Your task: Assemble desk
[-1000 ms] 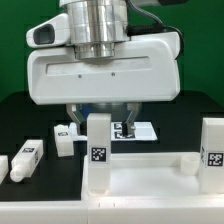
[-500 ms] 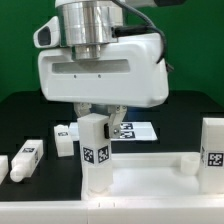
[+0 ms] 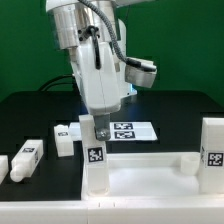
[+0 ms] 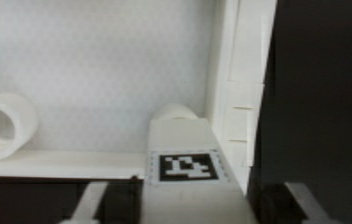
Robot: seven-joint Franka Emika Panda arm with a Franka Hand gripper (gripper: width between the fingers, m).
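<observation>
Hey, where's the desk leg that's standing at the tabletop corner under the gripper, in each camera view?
Exterior view: the upright leg stands at a corner of the tabletop on the exterior view's left, directly under the gripper.
Wrist view: the same leg runs between the gripper's fingers, its tag facing the camera.
Shared landmark: the white tabletop beside the leg, plus that square tag.

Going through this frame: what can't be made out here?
Exterior view: whether the gripper clamps the upright leg; the arm hides the contact.
Exterior view: the tabletop is cut off by the bottom edge.
Wrist view: the leg's near end, cut off by the bottom edge.
</observation>
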